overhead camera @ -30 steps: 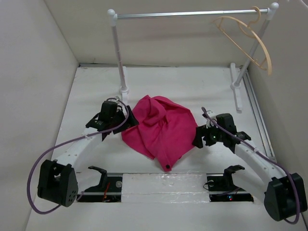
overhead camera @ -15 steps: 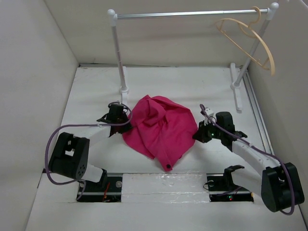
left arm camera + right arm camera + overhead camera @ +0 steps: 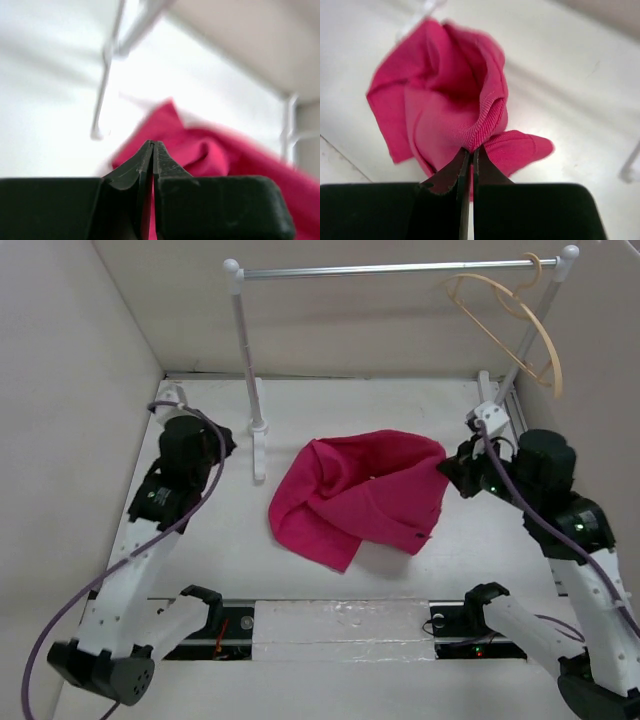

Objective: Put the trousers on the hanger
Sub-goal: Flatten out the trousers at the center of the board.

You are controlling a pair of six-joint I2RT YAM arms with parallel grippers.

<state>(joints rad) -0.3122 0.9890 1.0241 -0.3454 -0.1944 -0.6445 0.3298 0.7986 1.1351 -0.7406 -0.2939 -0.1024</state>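
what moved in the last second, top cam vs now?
The right gripper, now shut on the waistband of the trousers, lifted that end almost straight up off the table. The left gripper, shut and empty, backed away to the left rear. The hanger still hangs at the right end of the rail.
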